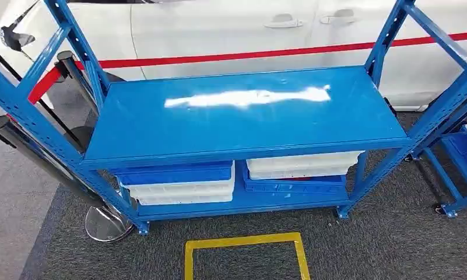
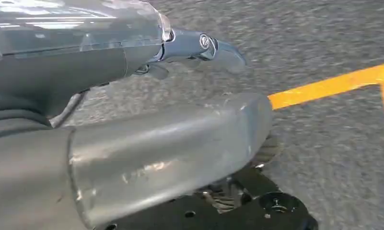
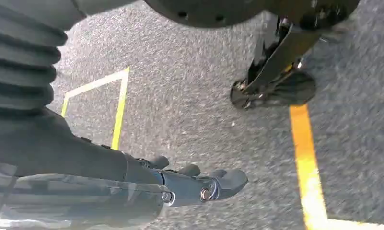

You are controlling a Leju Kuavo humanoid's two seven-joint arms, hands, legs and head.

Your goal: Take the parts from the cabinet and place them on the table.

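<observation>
- The rack [image 1: 242,116] stands straight ahead in the head view, a blue steel frame with a bare, glossy top shelf and a lower shelf [image 1: 242,205] under it.
- On the lower shelf, toward its left end, a stack of trays [image 1: 178,184]: a blue one on top of white ones.
- Toward its right end, white trays [image 1: 301,165] sit on a blue tray [image 1: 294,185]; what they contain cannot be made out.
- Left hand [image 2: 180,52] hangs over the grey carpet [image 2: 324,143], fingers stretched out and apart, holding nothing.
- Right hand [image 3: 180,184] also hangs over the carpet, fingers loosely extended, nothing in them.
- A yellow floor square [image 1: 245,254] is marked on the carpet just in front of the rack.
- A chrome post base [image 1: 105,223] stands by the rack's front left leg.
- A white car [image 1: 248,29] with a red barrier belt in front of it is behind the rack.
</observation>
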